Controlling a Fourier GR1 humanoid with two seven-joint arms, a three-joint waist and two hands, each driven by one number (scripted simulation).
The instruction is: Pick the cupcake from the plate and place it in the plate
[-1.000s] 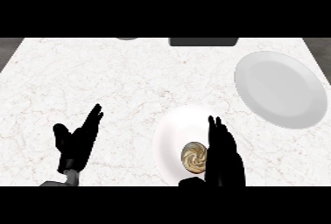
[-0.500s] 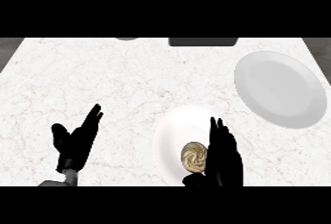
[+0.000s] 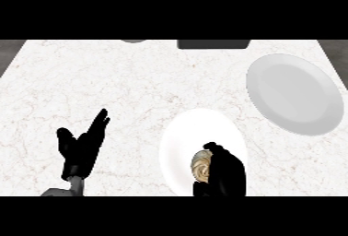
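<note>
Cupcake (image 3: 200, 165): sits on the near right part of the white plate (image 3: 194, 133), its swirled top showing only on the left side; the rest is covered by the hand.
Right hand (image 3: 224, 171): fingers curled over and round the cupcake from its right, apparently closing for the pick; whether the cake has left the plate cannot be told.
Grey plate (image 3: 292, 92): far right on the counter (image 3: 102, 83), well apart from the white one, likely the drop-off spot.
Left hand (image 3: 83, 146): near left, fingers straight and up, thumb apart, resting out of the way.
Hidden: cupcake's wrapper and right half; the white plate's near edge is cut off.
Far edge: a dark object (image 3: 212, 44) and a grey one (image 3: 134, 41), both cut off, unidentifiable.
</note>
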